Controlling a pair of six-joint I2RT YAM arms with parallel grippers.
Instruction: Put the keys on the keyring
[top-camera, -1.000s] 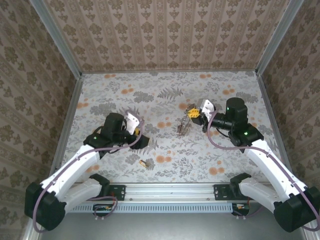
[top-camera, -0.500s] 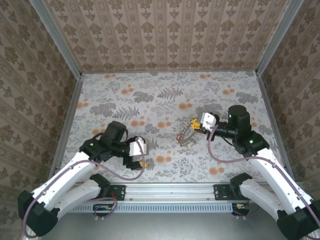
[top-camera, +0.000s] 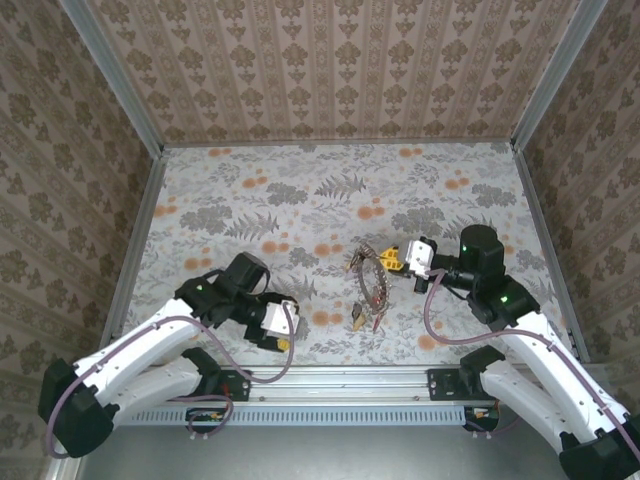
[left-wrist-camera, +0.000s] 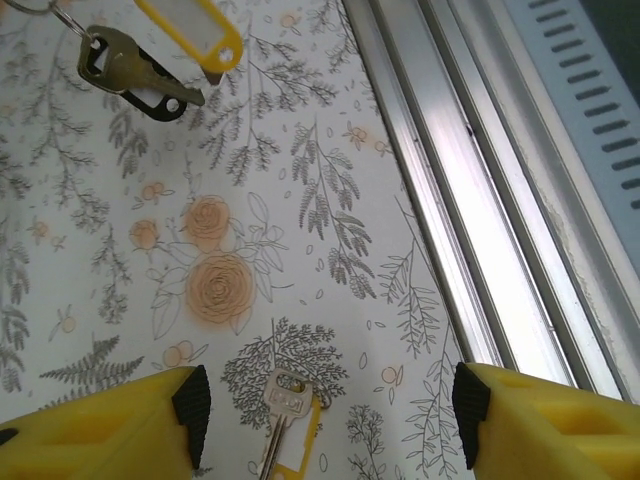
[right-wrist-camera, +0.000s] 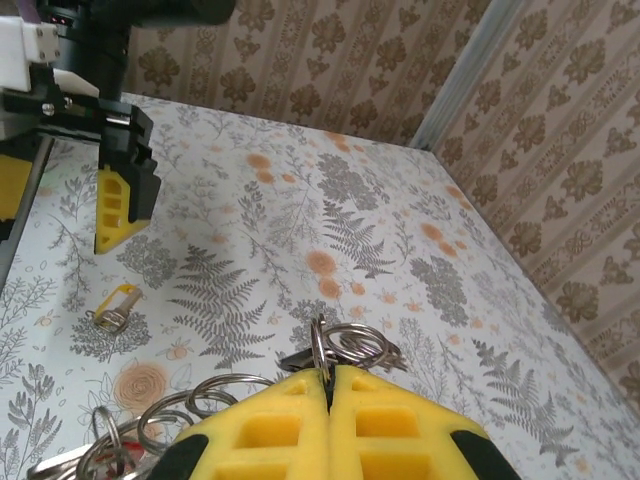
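Dark, thin metal forms the large round keyring (top-camera: 370, 290). It hangs tilted from the right gripper (top-camera: 393, 258) at mid-table, with a hanging grey key with a yellow tag (top-camera: 357, 318) at its low end. The left gripper (top-camera: 277, 328) is near the table's front edge.

Left wrist: the yellow fingers (left-wrist-camera: 110, 425) are spread wide and hold nothing. A loose silver key with a yellow tag (left-wrist-camera: 285, 420) lies on the floral tabletop (left-wrist-camera: 330, 200) between them.

Right wrist: the fingers are pressed together on the ring's thin wire.
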